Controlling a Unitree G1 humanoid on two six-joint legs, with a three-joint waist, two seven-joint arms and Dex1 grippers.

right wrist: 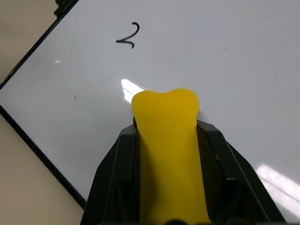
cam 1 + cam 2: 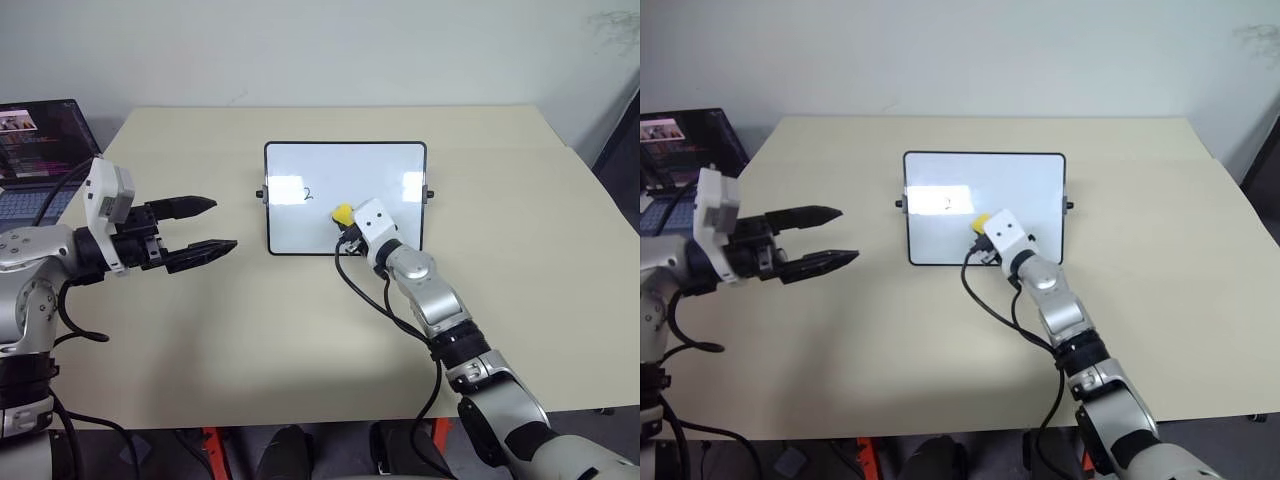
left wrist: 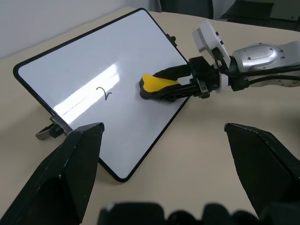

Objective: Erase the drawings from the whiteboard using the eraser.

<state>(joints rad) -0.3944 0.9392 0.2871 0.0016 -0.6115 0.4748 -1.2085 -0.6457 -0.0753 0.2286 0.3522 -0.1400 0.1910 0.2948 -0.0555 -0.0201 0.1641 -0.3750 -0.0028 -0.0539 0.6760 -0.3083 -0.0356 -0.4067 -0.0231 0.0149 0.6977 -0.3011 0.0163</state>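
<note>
The right gripper point(image 3: 176, 86) clamps the yellow eraser point(image 1: 168, 150) against the whiteboard point(image 2: 345, 165), at four o'clock from the "2" point(image 1: 128, 36). The left gripper point(image 2: 205, 228) hangs open.

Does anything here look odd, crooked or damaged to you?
Nothing looks damaged or spilled. One thing stands out: the yellow eraser, pinched in the right gripper over the whiteboard, bulges at its free end as if squeezed. A lone "2" is on the board.
</note>
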